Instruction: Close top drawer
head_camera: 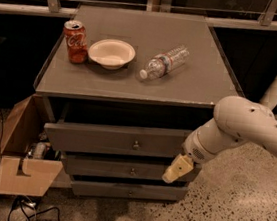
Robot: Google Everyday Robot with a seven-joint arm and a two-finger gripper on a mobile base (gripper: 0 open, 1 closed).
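Note:
The top drawer [120, 139] is a wide grey-brown front with a small round knob [136, 145] at its centre. It stands a little forward of the two drawer fronts below it, and a dark gap shows above it under the cabinet top. My gripper [177, 168], cream-tipped on a white arm [237, 124], hangs at the drawer's right end. It is just below the drawer's lower right corner, in front of the middle drawer [121, 169]. It holds nothing that I can see.
On the cabinet top [202, 80] stand a red soda can [75, 41], a white bowl [111, 53] and a plastic water bottle [164, 62] lying on its side. An open cardboard box [19, 161] and cables lie on the floor at the left. The bottom drawer [128, 190] is shut.

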